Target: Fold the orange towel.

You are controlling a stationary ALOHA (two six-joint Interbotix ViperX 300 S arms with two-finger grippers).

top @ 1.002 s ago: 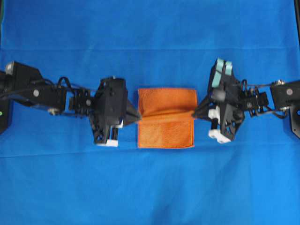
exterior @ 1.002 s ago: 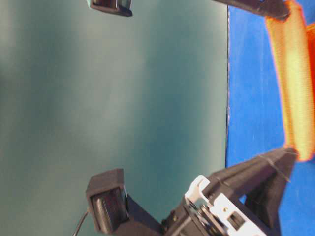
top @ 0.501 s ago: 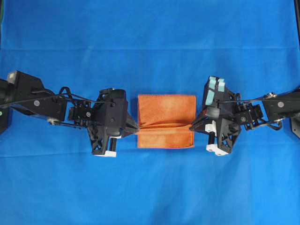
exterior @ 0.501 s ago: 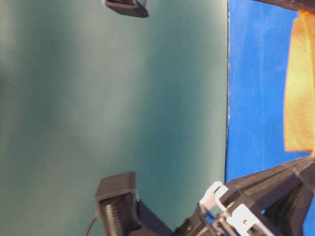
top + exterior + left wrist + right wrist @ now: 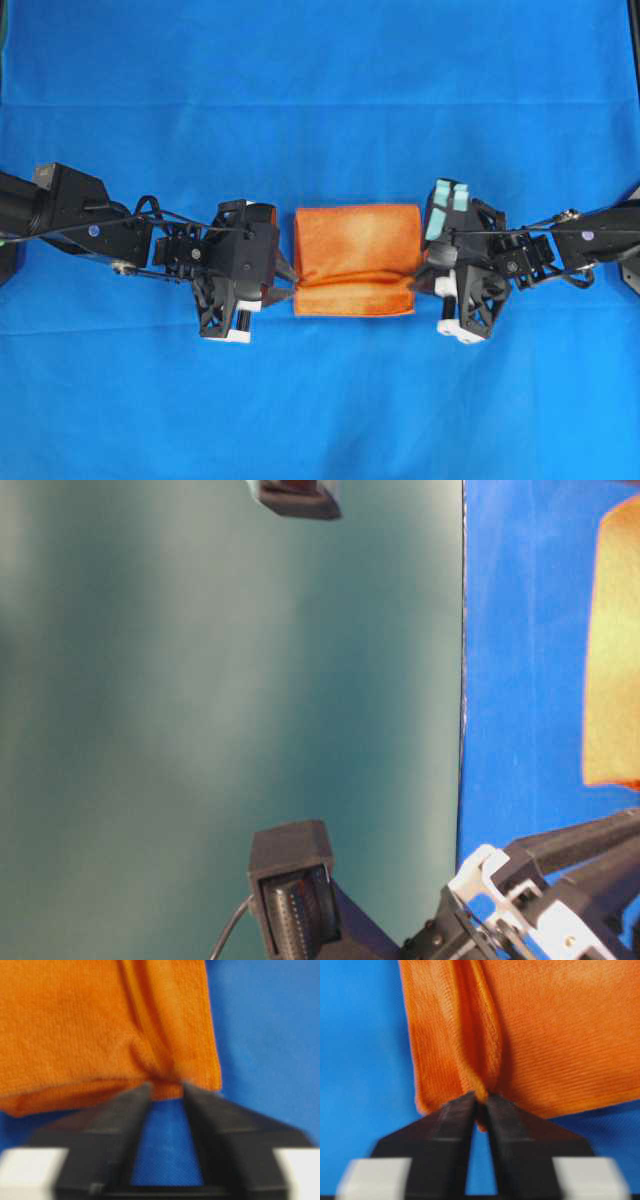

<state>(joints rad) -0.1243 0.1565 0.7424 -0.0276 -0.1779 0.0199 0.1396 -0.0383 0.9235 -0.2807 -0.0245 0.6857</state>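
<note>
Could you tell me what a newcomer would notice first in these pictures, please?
The orange towel, folded, lies mid-table on the blue cloth. A black arm flanks it on each side: the left gripper meets its left edge, the right gripper its right edge. In the wrist views, each gripper's tips sit at a fold in the towel's hem.

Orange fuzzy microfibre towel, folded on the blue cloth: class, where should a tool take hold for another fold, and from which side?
Pinch the orange fuzzy microfibre towel at its short ends, coming in level from left and right; the layered edges there bunch into ridges thin enough to grip.
</note>
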